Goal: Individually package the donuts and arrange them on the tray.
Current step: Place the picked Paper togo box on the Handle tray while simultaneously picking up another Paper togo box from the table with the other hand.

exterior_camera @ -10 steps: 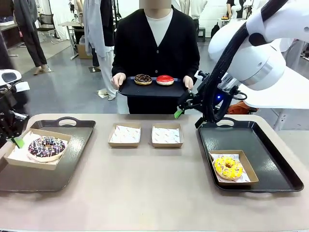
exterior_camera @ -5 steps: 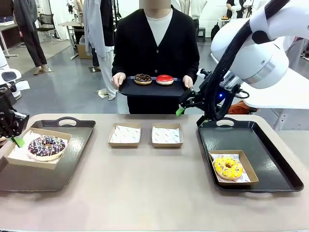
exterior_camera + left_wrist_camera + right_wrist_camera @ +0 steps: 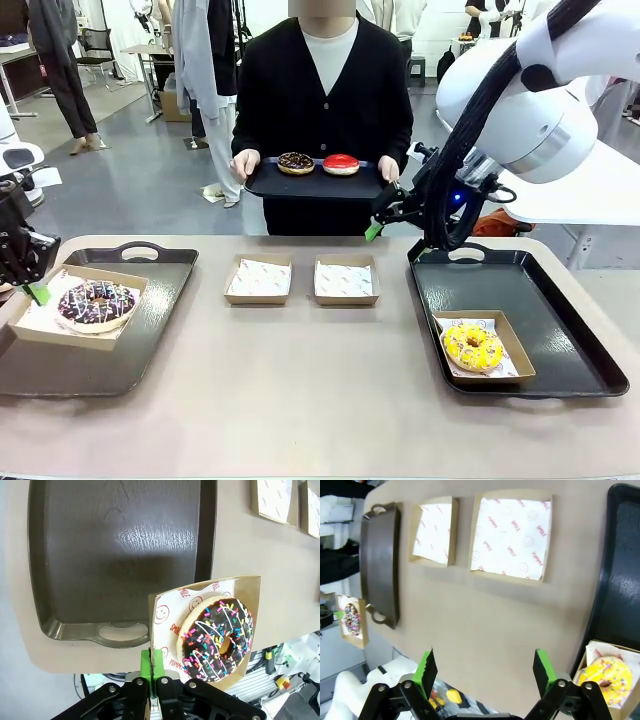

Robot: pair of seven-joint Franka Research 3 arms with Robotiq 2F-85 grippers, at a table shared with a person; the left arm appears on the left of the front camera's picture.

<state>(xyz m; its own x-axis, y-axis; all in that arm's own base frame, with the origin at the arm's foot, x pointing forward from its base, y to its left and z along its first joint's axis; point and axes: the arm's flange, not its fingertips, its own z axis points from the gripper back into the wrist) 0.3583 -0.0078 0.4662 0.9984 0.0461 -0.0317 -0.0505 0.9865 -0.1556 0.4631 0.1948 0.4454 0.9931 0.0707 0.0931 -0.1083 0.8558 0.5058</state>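
A dark chocolate donut with multicoloured sprinkles (image 3: 97,303) (image 3: 217,637) lies in a brown box (image 3: 165,612). My left gripper (image 3: 36,291) (image 3: 151,666) is shut on that box's edge and holds it over the left tray (image 3: 150,330) (image 3: 120,555). The yellow donut (image 3: 473,346) (image 3: 605,675) sits boxed on the right tray (image 3: 560,310). Across the table, a person holds a black tray (image 3: 315,185) with a chocolate donut (image 3: 296,162) and a red donut (image 3: 341,165). My right gripper (image 3: 392,243) (image 3: 484,670) hangs open and empty above the table, near the right tray's far left corner.
Two empty paper-lined boxes (image 3: 259,279) (image 3: 345,280) stand side by side at mid-table, also seen from the right wrist as boxes (image 3: 434,530) (image 3: 512,535). Bare tabletop (image 3: 300,390) stretches between the two trays.
The right arm has barely moved. The left gripper keeps its hold on the box with barely any movement.
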